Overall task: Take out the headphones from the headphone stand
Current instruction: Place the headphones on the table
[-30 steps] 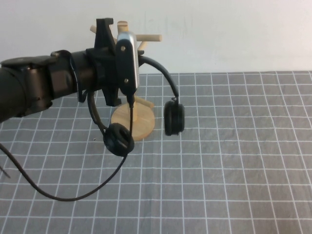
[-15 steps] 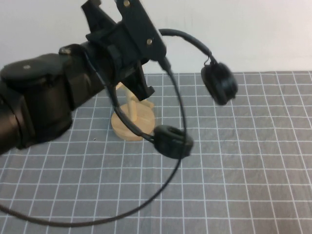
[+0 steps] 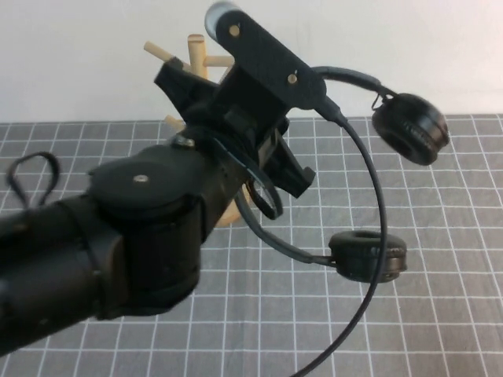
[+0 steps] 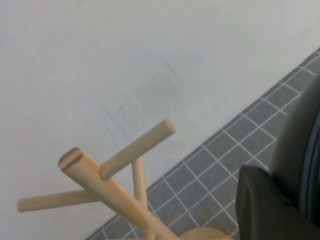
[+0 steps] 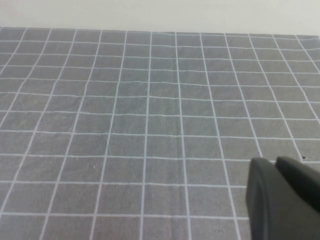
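Note:
My left gripper (image 3: 284,174) is shut on the thin headband of the black headphones (image 3: 367,255) and holds them in the air, clear of the stand and to its right. One ear cup (image 3: 410,128) hangs high at the right, the other lower down. The pale wooden headphone stand (image 3: 194,53) is mostly hidden behind my left arm; only its top pegs and a bit of its base show. In the left wrist view the stand's pegs (image 4: 115,190) are bare, beside one dark finger (image 4: 260,210). My right gripper (image 5: 272,165) is shut and empty over the mat, outside the high view.
A grey mat with a white grid (image 3: 440,314) covers the table, with a white wall behind it. My arm's black cable (image 3: 369,204) curves down in front of the headphones, and a cable loop (image 3: 31,177) shows at the left.
My left arm has lifted the headphones off the stand and swung them up and to the right. The arm has come closer to the high camera and now covers most of the stand.

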Action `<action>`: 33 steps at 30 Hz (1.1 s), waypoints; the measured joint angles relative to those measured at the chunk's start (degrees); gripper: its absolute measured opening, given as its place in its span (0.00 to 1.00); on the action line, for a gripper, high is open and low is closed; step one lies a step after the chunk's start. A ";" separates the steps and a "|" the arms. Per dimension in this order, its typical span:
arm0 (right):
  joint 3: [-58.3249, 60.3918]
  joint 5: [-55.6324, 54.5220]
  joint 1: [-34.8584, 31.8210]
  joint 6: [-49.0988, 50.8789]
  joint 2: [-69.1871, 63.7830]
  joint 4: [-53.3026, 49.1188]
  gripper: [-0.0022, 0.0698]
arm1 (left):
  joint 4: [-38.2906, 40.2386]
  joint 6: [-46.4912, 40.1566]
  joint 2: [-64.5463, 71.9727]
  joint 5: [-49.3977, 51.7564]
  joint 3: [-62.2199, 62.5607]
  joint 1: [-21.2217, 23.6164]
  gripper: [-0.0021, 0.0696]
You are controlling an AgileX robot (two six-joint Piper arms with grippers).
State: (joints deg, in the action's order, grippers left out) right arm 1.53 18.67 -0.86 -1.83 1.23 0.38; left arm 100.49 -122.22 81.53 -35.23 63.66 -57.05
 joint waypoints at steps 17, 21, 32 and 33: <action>0.00 0.00 0.00 0.00 0.00 -0.38 0.02 | 0.00 12.43 11.99 13.83 0.00 7.32 0.12; 0.00 0.00 0.00 0.00 0.00 0.00 0.02 | 0.00 14.90 13.92 18.83 0.00 11.46 0.12; 0.00 0.00 0.00 0.00 0.00 0.00 0.02 | -0.22 15.97 21.81 26.43 0.00 14.63 0.12; 0.00 0.00 0.00 0.00 0.00 -0.38 0.02 | -0.31 15.97 22.51 26.84 0.00 14.85 0.12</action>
State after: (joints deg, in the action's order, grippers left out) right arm 1.53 18.67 -0.86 -1.83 1.23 0.00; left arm 100.18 -106.25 104.04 -8.39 63.66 -42.20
